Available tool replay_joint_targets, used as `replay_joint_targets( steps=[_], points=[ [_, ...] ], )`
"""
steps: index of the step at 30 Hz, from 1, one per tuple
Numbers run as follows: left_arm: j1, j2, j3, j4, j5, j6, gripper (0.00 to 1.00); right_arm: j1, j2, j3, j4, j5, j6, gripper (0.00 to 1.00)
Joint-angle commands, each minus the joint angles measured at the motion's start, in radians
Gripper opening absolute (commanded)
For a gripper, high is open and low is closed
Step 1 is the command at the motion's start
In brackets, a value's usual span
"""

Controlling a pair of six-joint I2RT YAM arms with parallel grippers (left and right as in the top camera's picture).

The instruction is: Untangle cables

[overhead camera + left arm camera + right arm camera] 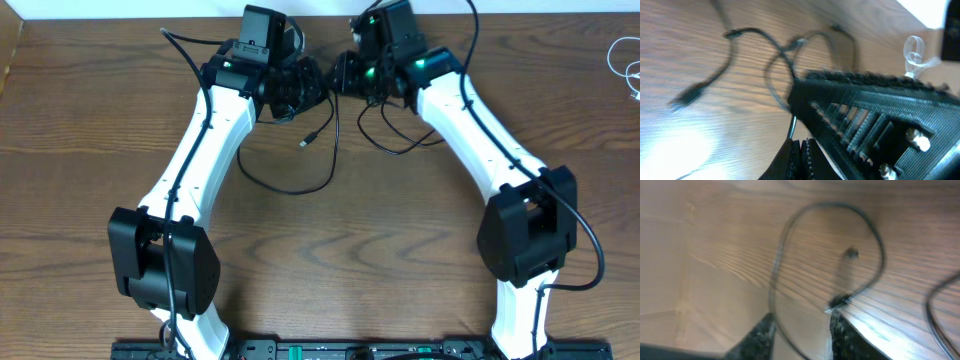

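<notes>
Pulling-apart step: left gripper (799,150) pinched shut on the black cables (309,140), which lie on the table (80,150) between the arms; right gripper (800,325) part open, a loop loose between its fingers (757,337). Next likely needs it closed, then a gentle pull.

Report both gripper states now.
Left gripper: shut on a black cable.
Right gripper: open, a black cable loop passing loose through the gap.

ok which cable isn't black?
The white cable, alone at the far right edge of the table in the overhead view; the black cables all loop near the middle.
</notes>
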Motion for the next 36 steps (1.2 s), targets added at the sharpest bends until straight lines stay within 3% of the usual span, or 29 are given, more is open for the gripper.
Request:
replay_joint_targets(
  steps=[1, 3, 12, 24, 36],
  points=[
    [-0.005, 0.005, 0.025, -0.021, -0.187, 0.063, 0.08, 0.026, 0.014, -0.006, -0.043, 0.175, -0.093, 0.43],
    [-0.005, 0.005, 0.025, -0.03, -0.25, 0.066, 0.08, 0.026, 0.021, -0.009, -0.055, 0.186, -0.138, 0.46],
    [0.01, 0.006, 0.025, -0.032, -0.383, 0.065, 0.08, 0.026, 0.071, -0.013, -0.1, 0.191, -0.171, 0.43],
    [0.196, 0.006, 0.025, -0.118, -0.386, 0.065, 0.08, 0.116, 0.217, -0.013, 0.036, 0.344, -0.129, 0.36],
    [0.216, 0.006, 0.025, -0.192, -0.386, 0.069, 0.08, 0.188, 0.315, -0.013, 0.074, 0.569, -0.062, 0.31]
  ],
)
